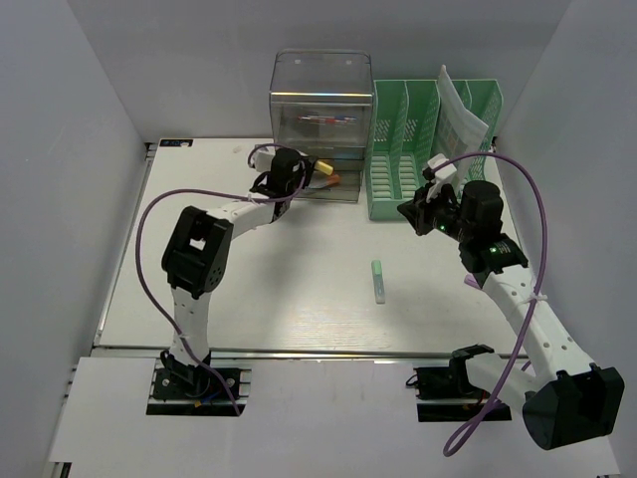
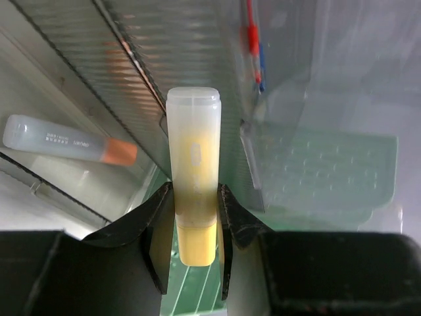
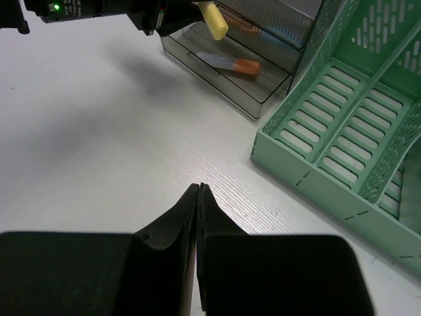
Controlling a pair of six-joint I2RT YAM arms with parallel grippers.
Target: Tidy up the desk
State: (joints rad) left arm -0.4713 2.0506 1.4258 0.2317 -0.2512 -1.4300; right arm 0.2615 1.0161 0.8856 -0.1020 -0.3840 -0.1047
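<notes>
The off-white desk (image 1: pixel 299 289) holds a clear plastic drawer unit (image 1: pixel 320 110) at the back, its bottom drawer (image 3: pixel 263 89) pulled out. My left gripper (image 2: pixel 195 189) is shut on a translucent marker (image 2: pixel 193 151) with a yellow cap and holds it just above that drawer. An orange-capped marker (image 2: pixel 66 139) lies inside the drawer. A pale green marker (image 1: pixel 377 281) lies on the desk, right of centre. My right gripper (image 3: pixel 199 187) hovers well above the desk in front of the rack, its jaws pressed together with nothing between them.
A green slotted file rack (image 1: pixel 418 149) stands right of the drawer unit, with a paper sheet (image 1: pixel 460 115) in one slot. Pens lie in the unit's upper drawer (image 1: pixel 323 119). White walls close in the desk on three sides.
</notes>
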